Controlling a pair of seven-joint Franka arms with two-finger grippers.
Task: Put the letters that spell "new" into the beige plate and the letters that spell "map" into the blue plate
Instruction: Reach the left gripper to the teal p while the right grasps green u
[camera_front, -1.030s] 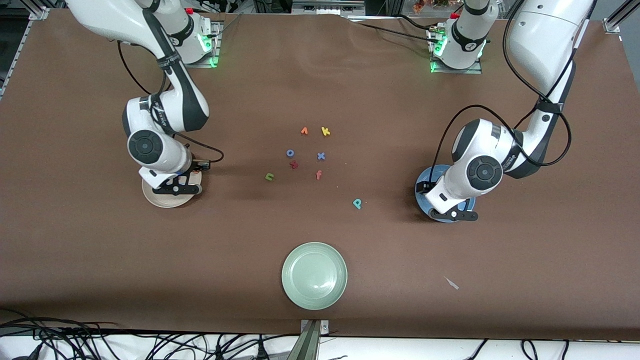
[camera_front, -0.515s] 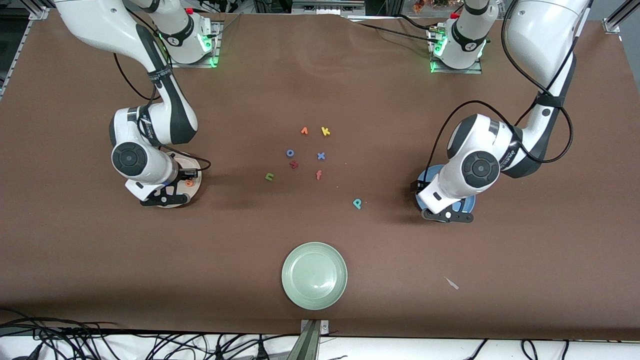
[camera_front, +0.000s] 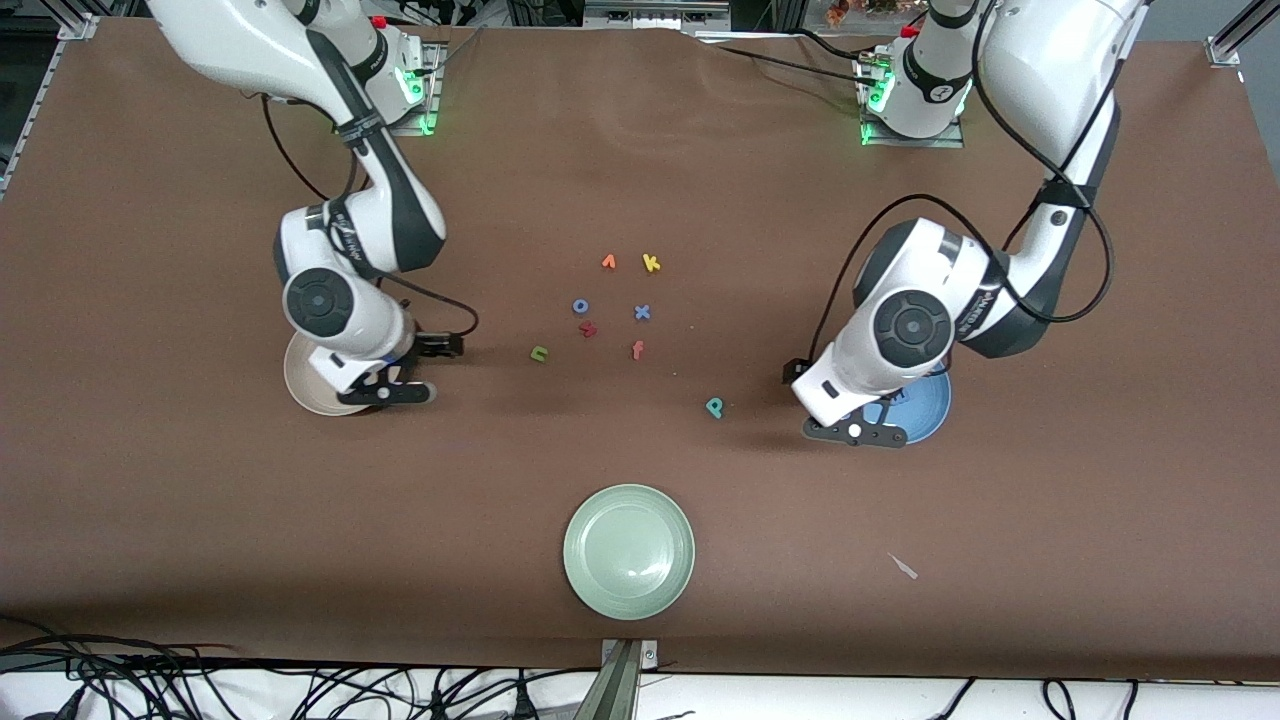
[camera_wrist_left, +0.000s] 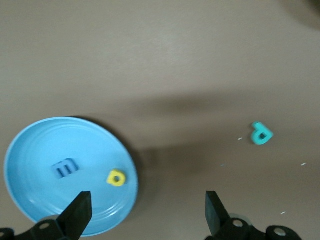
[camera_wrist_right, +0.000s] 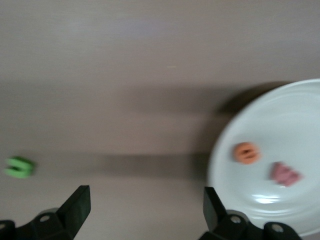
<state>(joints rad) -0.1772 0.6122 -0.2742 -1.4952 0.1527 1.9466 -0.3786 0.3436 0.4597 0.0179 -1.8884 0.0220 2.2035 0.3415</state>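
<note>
The beige plate (camera_front: 303, 382) (camera_wrist_right: 300, 115) holds the orange e (camera_wrist_right: 246, 152) and the pinkish-red w (camera_wrist_right: 285, 174). My right gripper (camera_front: 385, 393) (camera_wrist_right: 145, 212) hangs open and empty over bare table just off that plate's rim. The green n (camera_front: 539, 352) (camera_wrist_right: 20, 167) lies on the table toward the middle. The blue plate (camera_front: 927, 405) (camera_wrist_left: 30, 150) holds the violet-blue m (camera_wrist_left: 65, 167) and the yellow a (camera_wrist_left: 116, 177). My left gripper (camera_front: 858, 432) (camera_wrist_left: 147, 215) is open and empty above the plate's edge. The teal p (camera_front: 714, 407) (camera_wrist_left: 260, 133) lies on the table nearby.
Mid-table lie an orange v (camera_front: 608, 262), a yellow k (camera_front: 651, 263), a blue o (camera_front: 580, 306), a dark red letter (camera_front: 588, 328), a blue x (camera_front: 642, 312) and an orange-red f (camera_front: 637, 349). A pale green plate (camera_front: 629, 550) sits near the front edge.
My right gripper opened, left the orange e in the beige plate and moved toward the table's middle. My left gripper, open throughout, slid off the blue plate toward the teal p.
</note>
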